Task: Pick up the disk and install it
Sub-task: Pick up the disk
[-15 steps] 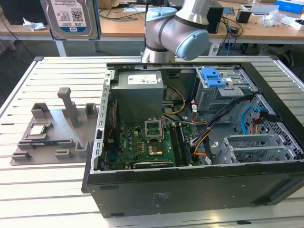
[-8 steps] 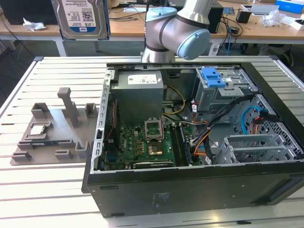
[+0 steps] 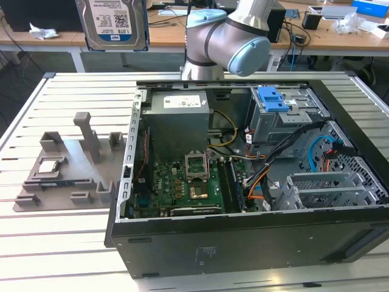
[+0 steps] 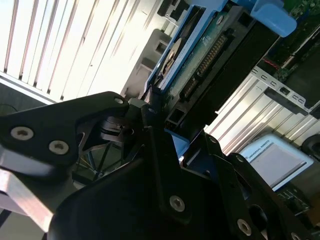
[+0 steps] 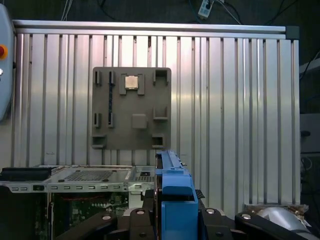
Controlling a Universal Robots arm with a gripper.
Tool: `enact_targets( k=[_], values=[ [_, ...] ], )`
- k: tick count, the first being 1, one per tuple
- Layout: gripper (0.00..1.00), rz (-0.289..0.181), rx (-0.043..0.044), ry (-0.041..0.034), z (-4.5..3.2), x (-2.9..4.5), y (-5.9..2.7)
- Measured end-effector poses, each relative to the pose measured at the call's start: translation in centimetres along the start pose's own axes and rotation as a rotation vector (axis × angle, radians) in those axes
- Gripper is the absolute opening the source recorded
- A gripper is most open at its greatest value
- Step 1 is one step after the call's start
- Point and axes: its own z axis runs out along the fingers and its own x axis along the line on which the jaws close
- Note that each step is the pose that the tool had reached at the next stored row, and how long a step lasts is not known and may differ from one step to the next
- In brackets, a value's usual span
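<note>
- the claw (image 4: pixel 152 114) is clenched on the disk (image 3: pixel 115 23), with its black jaws pressed against both sides of the blue carrier frame.
- in the exterior view the disk hangs upright high above the bench (image 3: pixel 55 243), with its white-and-blue label facing the camera. it sits to the exterior view's left of the grey arm (image 3: pixel 225 39) and well clear of the computer case (image 3: pixel 243 243).
- in the second wrist view the disk's green circuit side and its connector row run away from the claw, edged by the blue frame.
- in the first wrist view the disk is seen edge-on, a blue strip rising between the black claw parts, with the slatted bench beyond.
- the computer case lies open on its side on the bench. inside it are a grey power supply (image 3: pixel 176 118) and a green motherboard (image 3: pixel 176 182).
- also in the case is a grey drive cage (image 3: pixel 285 121) with a blue bracket (image 3: pixel 273 98) on top.
- a grey fixture plate (image 3: pixel 67 167) lies on the bench just beside the case, on the exterior view's left. a small square chip (image 5: pixel 131 81) sits in one of its pockets.
</note>
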Motion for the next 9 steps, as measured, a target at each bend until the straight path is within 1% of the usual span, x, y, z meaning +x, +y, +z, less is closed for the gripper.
enact_targets(
  k=[4, 7, 9],
  values=[
    [0.37, 0.0, -0.0016, 0.0, -0.07, -0.06, -1.43],
    [0.37, 0.0, -0.004, -0.0001, -0.13, -0.08, -3.17],
    [0.37, 0.0, -0.0048, 0.0, -0.16, -0.08, -3.73]
  ],
)
